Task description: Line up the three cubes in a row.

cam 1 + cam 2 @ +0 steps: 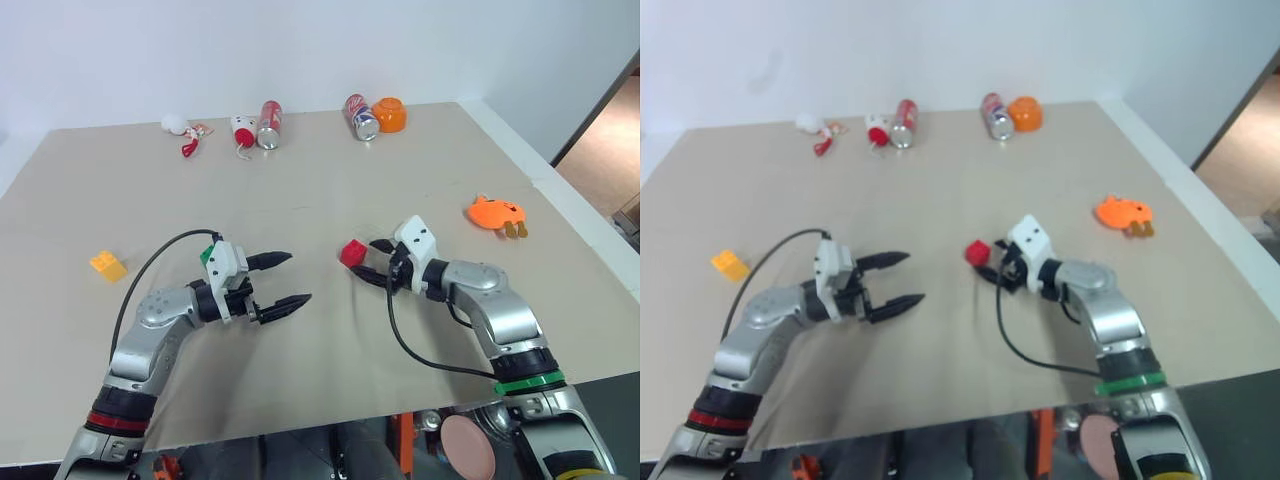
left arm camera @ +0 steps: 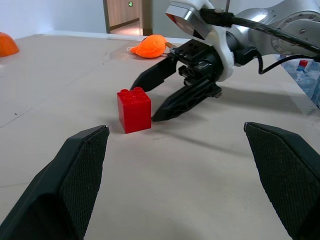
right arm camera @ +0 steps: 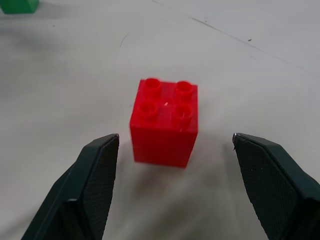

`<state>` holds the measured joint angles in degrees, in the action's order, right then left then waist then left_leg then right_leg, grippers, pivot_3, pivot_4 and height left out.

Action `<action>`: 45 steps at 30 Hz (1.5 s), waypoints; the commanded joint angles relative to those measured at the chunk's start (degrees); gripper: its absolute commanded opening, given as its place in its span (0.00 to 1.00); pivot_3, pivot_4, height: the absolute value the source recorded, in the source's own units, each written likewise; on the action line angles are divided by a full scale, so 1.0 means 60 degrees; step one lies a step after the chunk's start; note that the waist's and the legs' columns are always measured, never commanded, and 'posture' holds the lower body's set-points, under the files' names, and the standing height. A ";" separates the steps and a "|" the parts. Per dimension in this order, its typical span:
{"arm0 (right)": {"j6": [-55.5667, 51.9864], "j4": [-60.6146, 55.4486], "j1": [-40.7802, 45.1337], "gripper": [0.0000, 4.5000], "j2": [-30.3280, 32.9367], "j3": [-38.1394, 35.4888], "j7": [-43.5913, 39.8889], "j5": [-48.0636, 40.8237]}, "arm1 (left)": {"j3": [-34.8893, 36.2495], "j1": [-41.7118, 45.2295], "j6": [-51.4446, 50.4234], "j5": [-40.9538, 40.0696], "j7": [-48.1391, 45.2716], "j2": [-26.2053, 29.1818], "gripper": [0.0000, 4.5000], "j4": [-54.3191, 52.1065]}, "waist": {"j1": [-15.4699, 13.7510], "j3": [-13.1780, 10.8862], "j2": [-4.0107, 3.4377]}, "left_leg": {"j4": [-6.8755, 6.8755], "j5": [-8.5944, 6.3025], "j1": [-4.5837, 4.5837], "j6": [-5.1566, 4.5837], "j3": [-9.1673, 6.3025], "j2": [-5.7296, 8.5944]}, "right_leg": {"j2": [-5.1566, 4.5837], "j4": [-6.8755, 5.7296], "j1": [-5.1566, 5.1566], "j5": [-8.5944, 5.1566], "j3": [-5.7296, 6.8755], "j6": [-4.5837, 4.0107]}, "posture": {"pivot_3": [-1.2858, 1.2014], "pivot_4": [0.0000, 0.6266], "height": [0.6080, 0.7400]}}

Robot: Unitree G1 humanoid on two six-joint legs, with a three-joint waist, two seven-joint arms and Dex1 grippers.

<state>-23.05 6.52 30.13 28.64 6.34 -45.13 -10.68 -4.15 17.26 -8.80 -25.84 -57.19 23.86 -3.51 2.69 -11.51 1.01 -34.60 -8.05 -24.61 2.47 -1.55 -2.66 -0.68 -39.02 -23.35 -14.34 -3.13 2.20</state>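
Your right gripper point(image 1: 372, 261) sits mid-frame, jaws spread and empty, fingertips either side of the small red studded plastic cube point(image 1: 351, 253). In the right wrist view that cube point(image 3: 164, 121) stands upright on the beige tabletop point(image 1: 320, 190), just ahead of the fingers, clear gaps both sides, no contact.

Your left gripper point(image 1: 282, 281) is left of centre, jaws wide apart, holding nothing, pointing toward the red cube.

The small green plastic cube point(image 1: 207, 253) is mostly hidden behind the left gripper's white housing; you get a sliver of it. In the right wrist view it's cut off by the frame edge point(image 3: 19, 5).

The small yellow-orange studded plastic cube point(image 1: 107, 265) lies at the left, well apart from both others.

The cans and the orange bowl along the upper edge are too small for detail.
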 commanded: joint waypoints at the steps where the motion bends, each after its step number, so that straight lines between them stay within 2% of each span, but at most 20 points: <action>1: 0.0326 0.0256 0.0305 0.83 -0.0183 0.0061 -0.0001 0.0130 | 0.0217 -0.0065 0.0007 -0.0164 0.0101 -0.0001 1.00 -0.0437 | 0.0001 0.0000 0.0001 | 0.0000 0.0000 0.0000 0.0000 -0.0001 -0.0001 | 0.0004 0.0000 0.0001 0.0000 -0.0003 0.0000 | 0.52 0.24 1.00; 11: 0.0688 0.1182 0.0606 0.83 -0.0483 0.0241 -0.0067 0.0427 | 0.0403 -0.0100 -0.0039 -0.0322 0.0324 -0.0018 1.00 -0.0506 | 0.0001 0.0000 0.0001 | 0.0000 0.0000 -0.0002 0.0000 0.0000 0.0000 | 0.0011 0.0000 -0.0001 0.0000 -0.0017 0.0000 | 0.52 0.24 1.00; 12: 0.0703 0.1216 0.0617 0.72 -0.0481 0.0247 -0.0086 0.0423 | 0.0419 -0.0106 -0.0042 -0.0332 0.0349 -0.0015 1.00 -0.0500 | 0.0001 0.0000 0.0000 | 0.0000 0.0000 -0.0002 0.0000 0.0000 -0.0001 | 0.0012 0.0000 -0.0001 0.0000 -0.0017 0.0000 | 0.52 0.24 1.00; 14: 0.0753 0.1225 0.0621 0.60 -0.0450 0.0294 -0.0220 0.0408 | 0.0451 -0.0127 -0.0023 -0.0336 0.0339 0.0011 1.00 -0.0454 | 0.0001 0.0000 0.0001 | 0.0000 0.0000 -0.0002 0.0000 -0.0001 -0.0001 | 0.0013 0.0000 -0.0001 0.0000 -0.0018 0.0000 | 0.52 0.24 1.00; 18: 0.0803 0.1270 0.0615 0.28 -0.0367 0.0293 -0.0341 0.0447 | 0.0531 -0.0192 0.0138 -0.0189 0.0174 0.0173 1.00 -0.0255 | 0.0001 0.0000 0.0000 | -0.0001 0.0000 -0.0002 0.0000 0.0000 0.0000 | 0.0013 0.0000 0.0000 0.0001 -0.0020 0.0000 | 0.52 0.24 1.00; 22: 0.0759 0.1289 0.0643 0.27 -0.0197 0.0212 -0.0509 0.0452 | 0.0610 -0.0325 0.0362 -0.0197 -0.0271 0.0490 1.00 -0.0186 | 0.0000 0.0000 0.0000 | 0.0000 0.0000 -0.0002 0.0000 -0.0001 -0.0001 | 0.0014 0.0000 -0.0001 0.0000 -0.0019 -0.0002 | 0.52 0.24 1.00; 25: 0.0542 0.0961 0.0617 0.27 0.0193 0.0131 -0.1262 0.0099 | 0.0709 -0.0449 0.0732 -0.0509 -0.1005 0.0657 1.00 -0.0320 | -0.0008 0.0000 0.0000 | 0.0001 0.0000 -0.0005 0.0000 0.0000 -0.0001 | 0.0014 0.0005 -0.0001 -0.0002 -0.0021 -0.0004 | 0.52 0.24 1.00; 28: 0.0191 0.0069 0.0406 0.27 0.1134 0.0146 -0.3206 -0.0782 | 0.0745 -0.0484 0.0626 -0.0836 -0.1672 0.0968 1.00 -0.0478 | -0.0027 0.0000 0.0001 | 0.0002 0.0000 -0.0018 0.0000 -0.0003 0.0002 | 0.0014 0.0009 -0.0009 -0.0004 -0.0024 -0.0006 | 0.52 0.24 1.00; 33: 0.0175 -0.0668 0.0380 0.27 0.2103 0.0772 -0.5459 -0.1303 | 0.1059 -0.0313 0.0229 -0.1362 -0.1902 0.1312 1.00 -0.0658 | 0.0016 -0.0003 0.0006 | 0.0005 -0.0003 -0.0014 0.0001 -0.0003 -0.0007 | 0.0022 0.0017 -0.0010 -0.0027 -0.0027 -0.0042 | 0.52 0.24 1.00; 37: 0.0800 0.0079 0.0977 0.27 0.1643 0.1249 -0.5728 -0.0845 | 0.1412 -0.0533 -0.0050 -0.1666 -0.1722 0.1457 1.00 -0.1095 | 0.0054 -0.0008 0.0015 | 0.0006 -0.0003 -0.0002 0.0000 -0.0006 -0.0036 | 0.0059 0.0013 -0.0012 -0.0031 -0.0026 -0.0061 | 0.52 0.24 1.00; 45: 0.3132 0.3145 0.2783 0.27 0.0210 0.1482 -0.5810 0.0017 | 0.2045 -0.1944 -0.0518 -0.1931 -0.1104 0.1822 1.00 -0.2525 | 0.0080 -0.0018 0.0033 | 0.0005 -0.0003 -0.0004 0.0002 0.0003 -0.0045 | 0.0071 0.0012 -0.0014 -0.0024 -0.0043 -0.0064 | 0.52 0.24 1.00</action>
<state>-6.67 23.89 44.54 30.14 15.91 -78.86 -10.78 5.57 6.25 -11.76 -36.39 -64.31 33.48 -15.69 3.17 -11.62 1.21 -34.56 -8.07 -24.64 2.48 -1.53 -2.92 -0.26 -38.95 -23.43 -14.46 -3.39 1.87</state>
